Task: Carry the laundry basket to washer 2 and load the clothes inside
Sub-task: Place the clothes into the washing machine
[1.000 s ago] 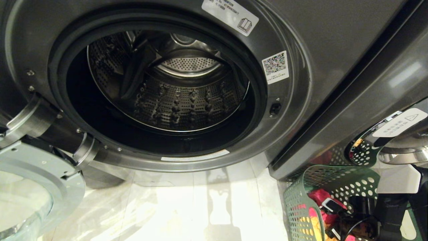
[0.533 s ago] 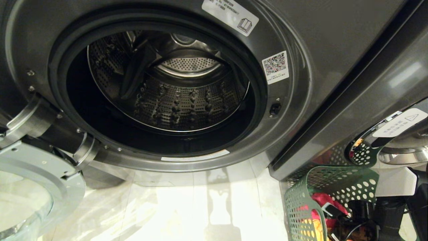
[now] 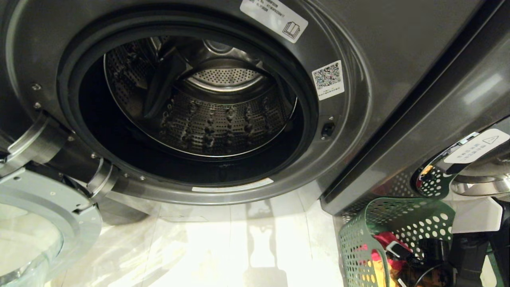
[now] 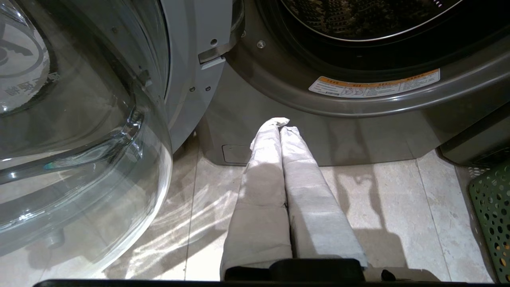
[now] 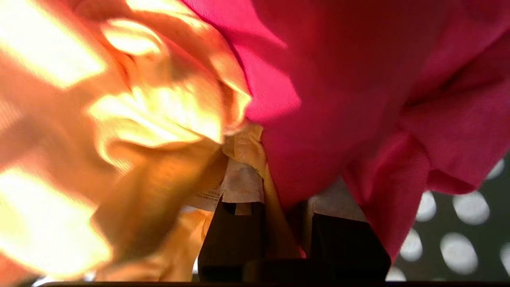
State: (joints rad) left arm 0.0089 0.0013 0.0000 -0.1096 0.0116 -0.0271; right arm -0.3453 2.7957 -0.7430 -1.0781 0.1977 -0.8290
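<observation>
Washer 2 [image 3: 358, 131] stands in front of me with its door swung open, and its steel drum [image 3: 223, 119] holds nothing. The dark green laundry basket [image 3: 358, 239] sits on the floor at the lower right, and its rim also shows in the left wrist view [image 4: 490, 215]. My right gripper [image 3: 398, 259] reaches down into it. Up close, that gripper [image 5: 279, 175] is shut on the clothes, with a yellow fold [image 5: 159, 119] and the pink-red garment [image 5: 358, 99] pinched between its fingers. My left gripper [image 4: 281, 123] is shut on nothing and hangs low, pointing at the washer's base.
The open glass door [image 3: 32, 235] juts out at the lower left, close beside the left gripper [image 4: 79, 139]. A second dark grey machine [image 3: 438, 99] with a chrome-ringed door [image 3: 470, 175] stands to the right, above the basket. Pale floor tiles [image 3: 239, 247] lie between door and basket.
In the basket the right gripper has sunk slightly among the clothes and the pink fabric has shifted. Washer, door and left arm stay as they were.
</observation>
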